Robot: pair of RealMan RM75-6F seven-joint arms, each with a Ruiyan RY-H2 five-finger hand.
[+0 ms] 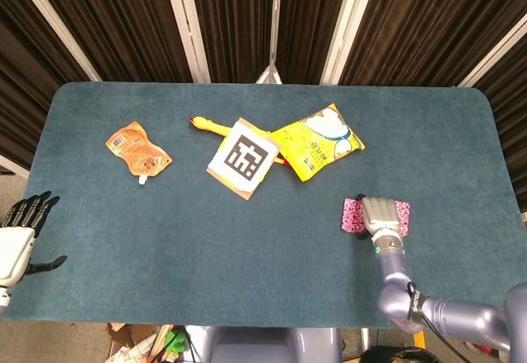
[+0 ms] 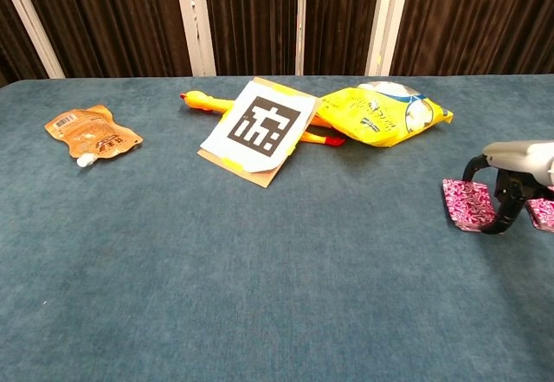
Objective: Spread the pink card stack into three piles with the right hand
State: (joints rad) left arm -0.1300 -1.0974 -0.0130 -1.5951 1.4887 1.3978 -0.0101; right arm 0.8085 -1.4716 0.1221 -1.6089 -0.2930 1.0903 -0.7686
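The pink patterned cards lie near the table's right front. One pile (image 1: 352,215) (image 2: 468,204) shows left of my right hand (image 1: 380,215) (image 2: 511,183), and another pink part (image 1: 402,212) (image 2: 544,212) shows to its right. The right hand stands over the cards, thumb and a dark finger (image 2: 500,213) curved down onto the left pile's edges, pinching it. What lies under the hand is hidden. My left hand (image 1: 20,231) hangs off the table's left front corner, fingers apart and holding nothing.
An orange pouch (image 1: 137,151) lies at the left. A QR-code card (image 1: 243,158) sits mid-table over a yellow rubber chicken (image 1: 203,123), beside a yellow snack bag (image 1: 319,142). The blue table's front edge (image 1: 247,323) runs some way behind the right hand.
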